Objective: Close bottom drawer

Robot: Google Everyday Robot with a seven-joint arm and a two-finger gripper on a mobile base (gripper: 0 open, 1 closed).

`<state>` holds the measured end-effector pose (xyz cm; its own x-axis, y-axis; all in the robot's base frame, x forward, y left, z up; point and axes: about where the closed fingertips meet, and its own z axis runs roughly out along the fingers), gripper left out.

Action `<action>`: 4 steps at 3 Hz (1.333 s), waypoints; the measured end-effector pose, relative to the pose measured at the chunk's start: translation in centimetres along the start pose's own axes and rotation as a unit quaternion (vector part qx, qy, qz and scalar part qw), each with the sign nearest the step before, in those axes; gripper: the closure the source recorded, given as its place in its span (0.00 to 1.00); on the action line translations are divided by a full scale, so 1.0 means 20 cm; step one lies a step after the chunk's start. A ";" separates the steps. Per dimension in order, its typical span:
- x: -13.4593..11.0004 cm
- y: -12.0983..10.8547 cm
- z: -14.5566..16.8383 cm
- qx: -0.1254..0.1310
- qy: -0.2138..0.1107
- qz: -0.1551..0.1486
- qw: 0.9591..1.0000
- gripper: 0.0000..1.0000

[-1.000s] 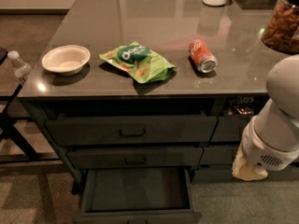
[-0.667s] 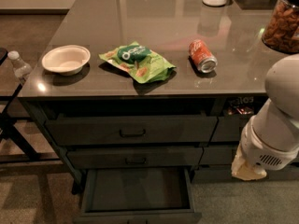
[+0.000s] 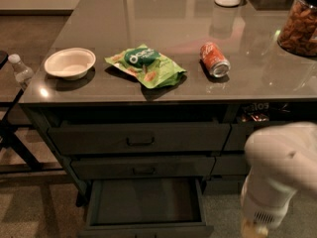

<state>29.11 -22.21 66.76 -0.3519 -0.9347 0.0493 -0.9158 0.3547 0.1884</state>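
— What fills the view?
— A grey counter (image 3: 163,24), its drawers facing us. The bottom drawer (image 3: 146,205) stands pulled out at 6 o'clock, its shallow box in plain sight.
— And the robot?
— Its white arm (image 3: 280,167) hangs at 4 o'clock, beside that drawer but apart from it. The gripper (image 3: 253,229) is at the arm's lower tip, cut by the edge. I cannot tell how it is set.
— On top?
— A green bag (image 3: 146,66) mid-counter, a white bowl (image 3: 69,62) at its 9 o'clock, and a red can (image 3: 214,59) lying at its 3.
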 end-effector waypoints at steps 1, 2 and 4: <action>0.07 0.15 0.44 -0.066 0.051 0.005 0.997 1.00; 0.07 0.14 0.44 -0.066 0.051 0.005 0.997 1.00; 0.00 0.21 0.95 -0.128 0.076 0.026 0.988 1.00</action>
<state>21.59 -20.25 48.82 -0.3466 -0.9145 0.2089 -0.8108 0.4041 0.4234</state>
